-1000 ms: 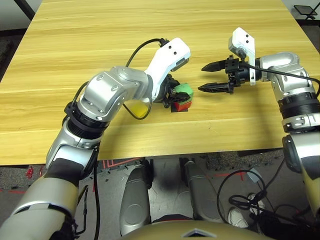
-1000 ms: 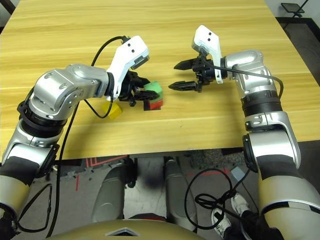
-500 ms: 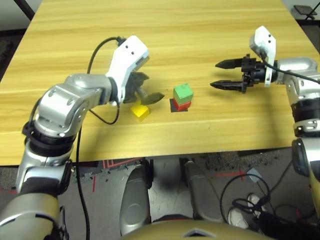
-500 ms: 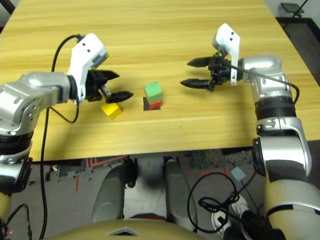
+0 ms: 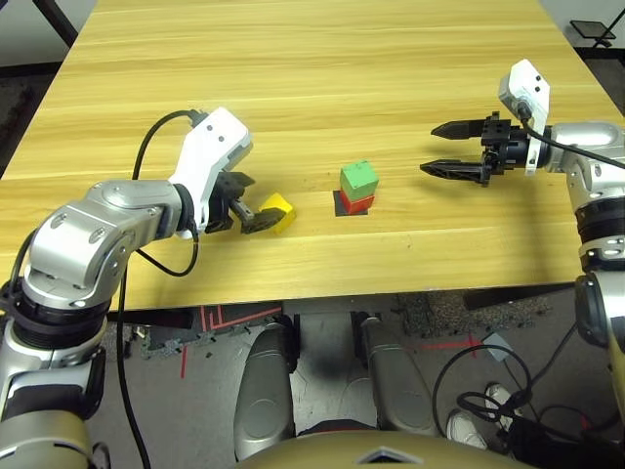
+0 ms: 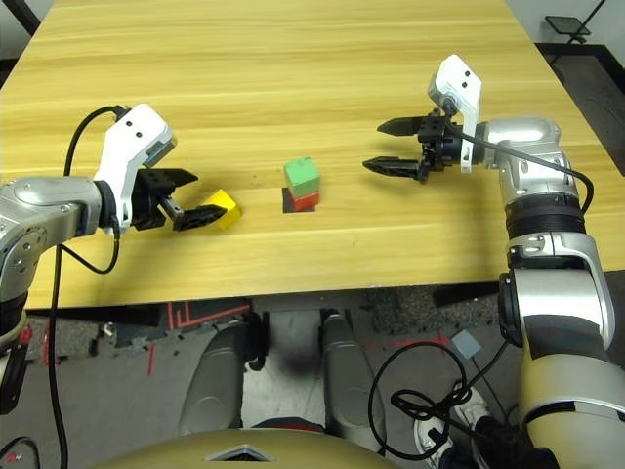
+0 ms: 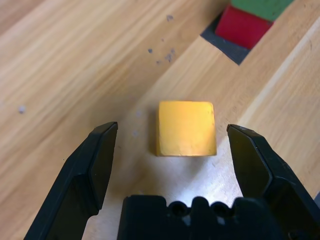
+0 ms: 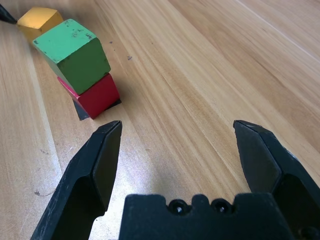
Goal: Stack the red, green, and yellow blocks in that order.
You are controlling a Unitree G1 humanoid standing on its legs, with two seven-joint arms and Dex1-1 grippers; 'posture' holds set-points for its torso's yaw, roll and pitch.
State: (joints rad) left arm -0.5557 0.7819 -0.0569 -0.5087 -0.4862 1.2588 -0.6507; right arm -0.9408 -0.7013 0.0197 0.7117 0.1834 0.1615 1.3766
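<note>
Stack, centre of head view: green block [image 5: 358,179] on red block [image 5: 355,203], red on black patch [image 5: 339,204]; green turned a little off square to red, as seen in right wrist view

Yellow block [image 5: 276,211]: lower left of centre, flat on table [image 5: 322,68], well apart from stack, not yet lifted

Left gripper [image 7: 172,145]: fingers open wide, a little above the table, yellow block between the tips but touching neither

Right gripper [image 5: 451,149]: fingers open, nothing held, right of frame, pointed at stack, well apart from it

Step in hand, judged: grasp yellow for the top place. Advance a little so pads cover the block's flat sides, centre it between the tips, close square on opposite faces, lift straight up before carrying right. Set down level and gently; green's skew leaves less margin, so align to green's top face, not to red

Edges: yellow and stack both toward near table edge at bottom of frame; keep carry path away from it

Open room: bare wood between yellow and stack, and across upper frame; right gripper far enough to leave approach free
</note>
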